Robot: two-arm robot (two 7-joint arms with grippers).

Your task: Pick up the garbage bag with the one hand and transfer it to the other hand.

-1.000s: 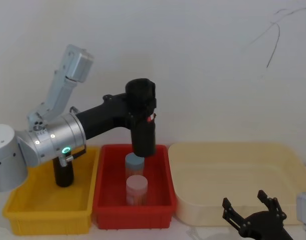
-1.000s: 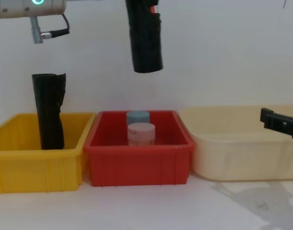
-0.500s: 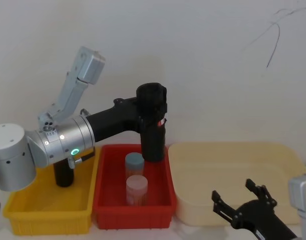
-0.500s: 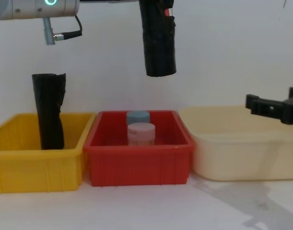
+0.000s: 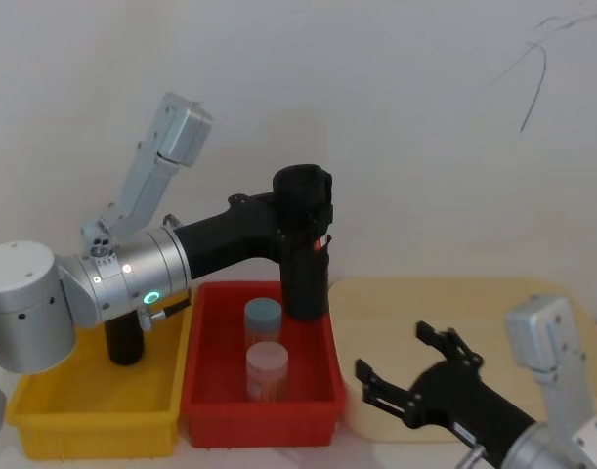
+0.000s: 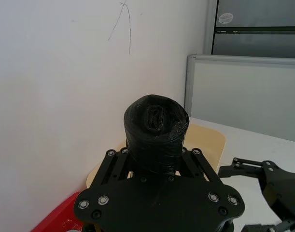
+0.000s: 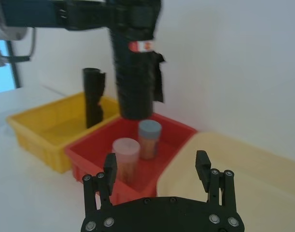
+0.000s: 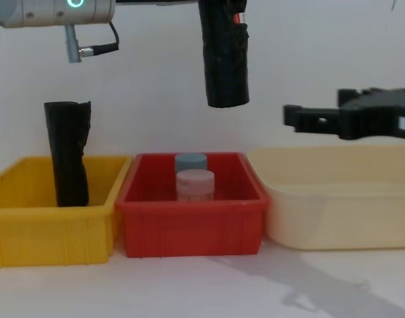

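Observation:
The garbage bag (image 5: 306,266), a black upright roll with a small red mark, hangs in the air over the back right corner of the red bin (image 5: 202,403). My left gripper (image 5: 300,209) is shut on its upper part, reaching in from the left. The roll's rounded top pokes up between the fingers (image 6: 116,162) in the left wrist view. My right gripper (image 5: 396,354) is open, low at the right, over the cream tub (image 5: 537,305), its fingertips pointing toward the bag (image 7: 134,82) with a clear gap between. In the chest view the bag (image 8: 225,66) hangs left of the right gripper (image 8: 315,114).
A second black roll (image 8: 67,154) with a ragged top stands in the yellow bin (image 8: 50,235) at the left. Two jars, one with a blue lid (image 5: 263,315) and one with a pink lid (image 5: 267,362), stand in the red bin below the bag. A white wall is close behind.
My left arm has carried the bag a little to the right. My right gripper has risen and moved left toward the bag, still open.

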